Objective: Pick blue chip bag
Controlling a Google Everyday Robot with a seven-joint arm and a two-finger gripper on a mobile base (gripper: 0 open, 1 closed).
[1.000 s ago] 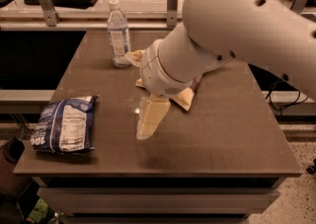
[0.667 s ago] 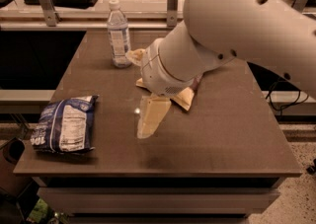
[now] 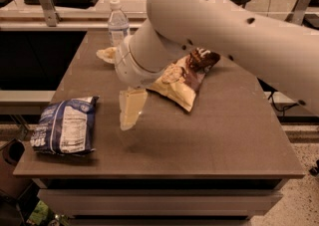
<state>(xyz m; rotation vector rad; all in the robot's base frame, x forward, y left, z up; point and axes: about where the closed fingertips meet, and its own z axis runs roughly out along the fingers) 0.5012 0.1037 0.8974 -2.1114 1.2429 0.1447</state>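
Evidently approach phase, no grasp yet. The gripper hangs tip-down over the table, near the blue bag but apart from it, on the side toward the table's middle. It shows as two pale fingers spread wide apart, so it's open. The bag lies flat at the table's front corner on the view-left, label panel up, one end close to the edge. The arm arches over the brown bag; a bottle stands at the back, well apart.

Next move, as a judgement: shift the gripper across until it's over the bag, w/ jaws spread to straddle it, then descend and close. Crinkly film will prob. give, so a bite on the bulk beats an edge pinch. Risk: nudging the bag off the edge.
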